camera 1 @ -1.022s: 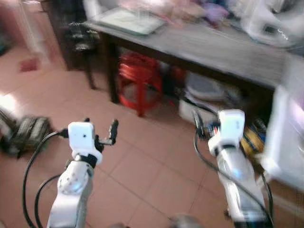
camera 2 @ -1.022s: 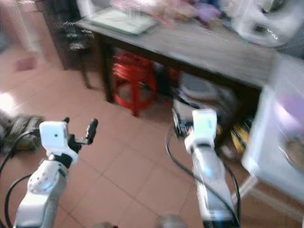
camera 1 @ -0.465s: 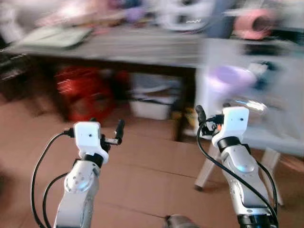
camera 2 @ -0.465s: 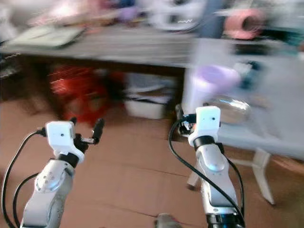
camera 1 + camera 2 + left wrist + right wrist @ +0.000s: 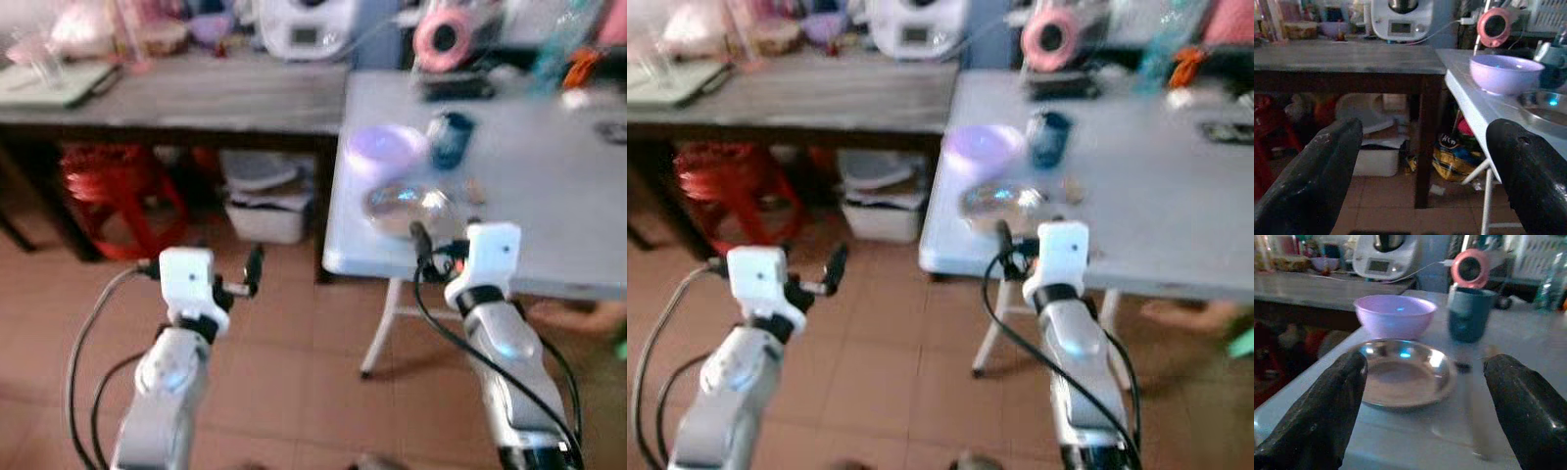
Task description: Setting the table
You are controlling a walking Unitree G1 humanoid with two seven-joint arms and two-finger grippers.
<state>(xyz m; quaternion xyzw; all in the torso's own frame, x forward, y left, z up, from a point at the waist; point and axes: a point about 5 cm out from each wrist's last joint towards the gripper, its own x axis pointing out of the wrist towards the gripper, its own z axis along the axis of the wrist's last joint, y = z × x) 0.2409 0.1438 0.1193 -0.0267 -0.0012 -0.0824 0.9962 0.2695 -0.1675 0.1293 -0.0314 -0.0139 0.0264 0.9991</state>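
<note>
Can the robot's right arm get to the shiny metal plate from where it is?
Probably yes. The right pincer is open and faces the metal plate at the near edge of the white table, with nothing between them.

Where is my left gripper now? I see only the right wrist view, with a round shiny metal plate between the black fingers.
Observer: The left gripper hovers open over the tiled floor, to the left of the white folding table.
Operator: How close is the right gripper to that table?
Observer: The right gripper is at the table's near edge, just in front of the round shiny metal plate. I cannot tell if it touches anything.
Operator: Is something low on the left side?
Observer: Yes, a red plastic stool stands under the dark wooden table.
</note>
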